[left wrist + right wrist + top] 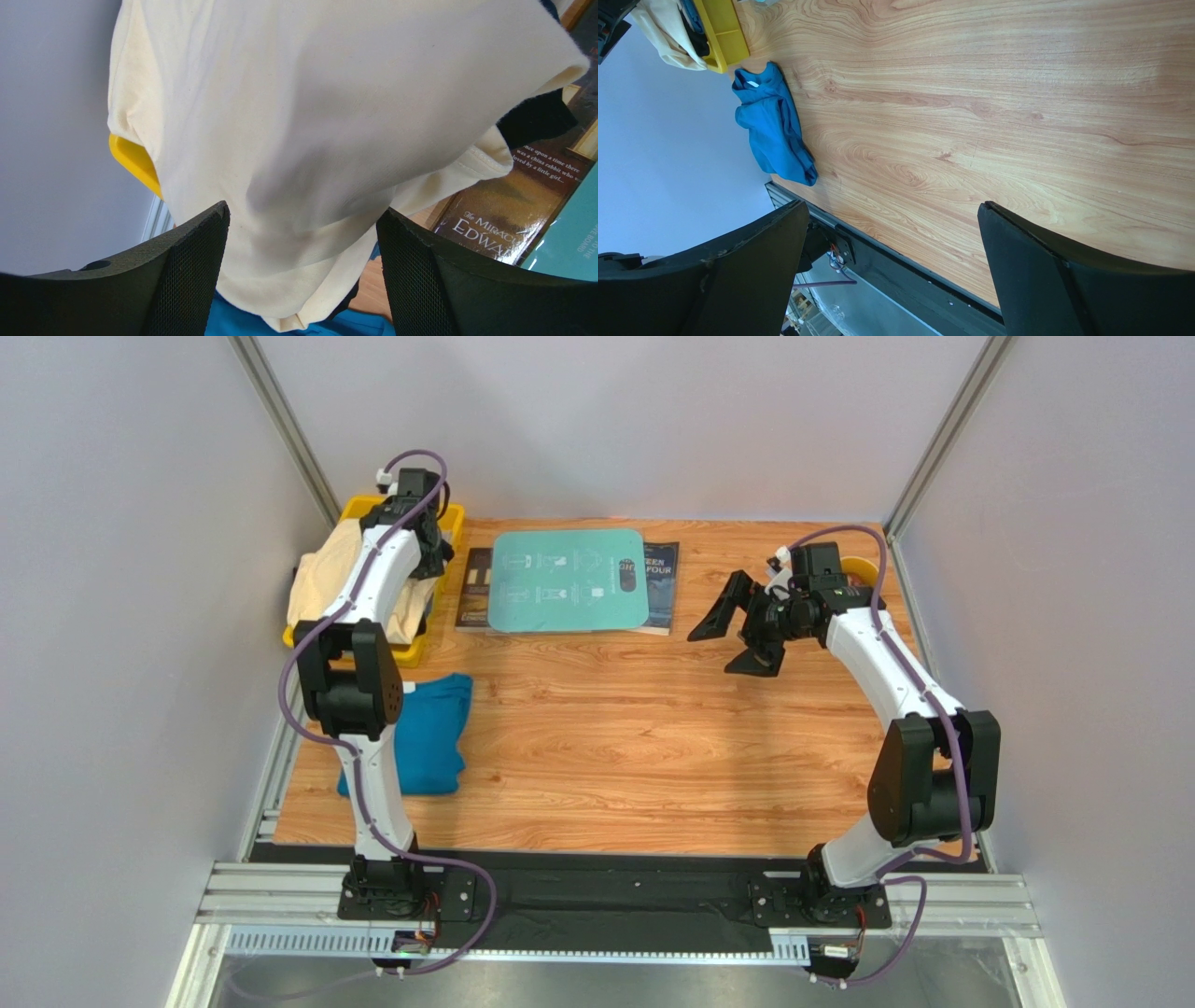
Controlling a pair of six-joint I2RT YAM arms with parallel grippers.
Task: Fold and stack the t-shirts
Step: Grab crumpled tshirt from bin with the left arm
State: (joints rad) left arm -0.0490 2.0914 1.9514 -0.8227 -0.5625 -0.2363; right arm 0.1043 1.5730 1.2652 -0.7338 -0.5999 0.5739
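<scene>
A pale cream-yellow t-shirt (344,574) lies heaped in a yellow bin (411,651) at the back left and fills the left wrist view (316,119). A bit of black t-shirt (537,119) shows under it. My left gripper (432,557) hovers over the heap, open, its fingers (189,273) on either side of the cream cloth without pinching it. A teal-blue t-shirt (428,735) lies folded on the table at the left, also in the right wrist view (773,126). My right gripper (737,633) is open and empty above the table's back right.
A rigid teal board (582,581) with white print lies on dark books (659,567) at the back centre; a book cover (505,210) shows in the left wrist view. Grey walls close in the left, right and back sides. The black front rail (913,280) edges the wooden table (631,742).
</scene>
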